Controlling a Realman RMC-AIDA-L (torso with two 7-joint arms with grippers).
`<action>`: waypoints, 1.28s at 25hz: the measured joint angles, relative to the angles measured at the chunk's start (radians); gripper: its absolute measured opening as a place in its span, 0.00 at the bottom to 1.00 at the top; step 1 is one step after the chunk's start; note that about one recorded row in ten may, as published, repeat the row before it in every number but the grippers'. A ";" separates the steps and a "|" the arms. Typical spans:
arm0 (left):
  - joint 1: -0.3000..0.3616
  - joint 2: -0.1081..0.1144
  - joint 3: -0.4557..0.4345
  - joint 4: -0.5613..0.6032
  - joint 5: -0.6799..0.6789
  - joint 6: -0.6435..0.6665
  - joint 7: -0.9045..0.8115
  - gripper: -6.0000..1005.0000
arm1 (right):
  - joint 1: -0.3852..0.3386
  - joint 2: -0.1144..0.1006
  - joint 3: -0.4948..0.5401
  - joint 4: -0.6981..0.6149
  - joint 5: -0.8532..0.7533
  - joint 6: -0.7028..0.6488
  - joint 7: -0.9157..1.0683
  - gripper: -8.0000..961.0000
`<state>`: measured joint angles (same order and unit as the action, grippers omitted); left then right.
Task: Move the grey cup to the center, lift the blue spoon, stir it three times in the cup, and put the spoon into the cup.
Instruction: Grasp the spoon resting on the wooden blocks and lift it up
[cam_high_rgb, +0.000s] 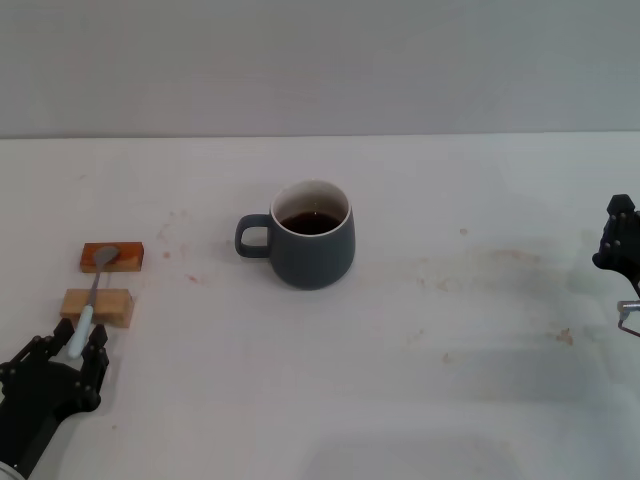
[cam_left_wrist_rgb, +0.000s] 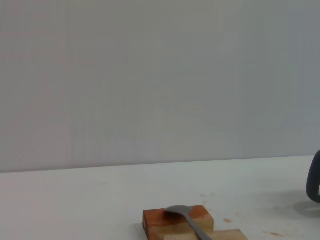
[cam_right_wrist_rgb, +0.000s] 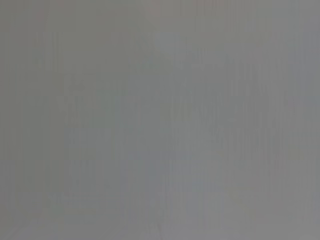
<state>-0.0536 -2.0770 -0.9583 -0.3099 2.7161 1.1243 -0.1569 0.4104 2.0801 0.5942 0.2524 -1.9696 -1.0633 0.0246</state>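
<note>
- Far on our left, our left gripper sits low by the near edge of the table. Its black fingers stand on both sides of the pale blue end of the blue spoon. They do not squeeze it yet but just sit around it.
- The blue spoon lies across two small wooden blocks. Its grey bowl rests on the far block, the redder one. Its thin neck crosses the near block, the paler one. So the spoon sits a bit above the table, and fingers can get under the handle.
- We think the spoon is light, stiff and smooth. It may slip or tip, so we should take hold of the blue handle, not the thin neck.
- In the middle stands the grey cup, upright. Its loop handle points to our left. Dark brown drink is inside.
- We think the cup is heavy, hard and can break. The drink can spill, so it must stay upright. Its handle or its side is a good place to hold.
- Far on our right, our right gripper waits at the edge, off the table. We cannot tell how its fingers stand.
- We see no words or labels on anything.
</note>
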 joint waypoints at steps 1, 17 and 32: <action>-0.001 0.000 -0.002 0.000 0.000 -0.002 -0.001 0.37 | -0.001 0.000 -0.001 0.001 0.000 0.000 0.000 0.01; -0.020 0.003 0.001 0.001 0.000 0.001 0.001 0.20 | -0.004 0.000 -0.001 0.004 -0.001 0.000 0.000 0.01; -0.007 0.017 0.027 -0.087 0.007 0.022 0.055 0.19 | -0.010 0.001 -0.001 0.004 -0.002 0.000 0.000 0.01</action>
<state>-0.0602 -2.0604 -0.9310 -0.3973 2.7231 1.1465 -0.1019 0.4001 2.0813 0.5936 0.2562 -1.9711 -1.0630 0.0245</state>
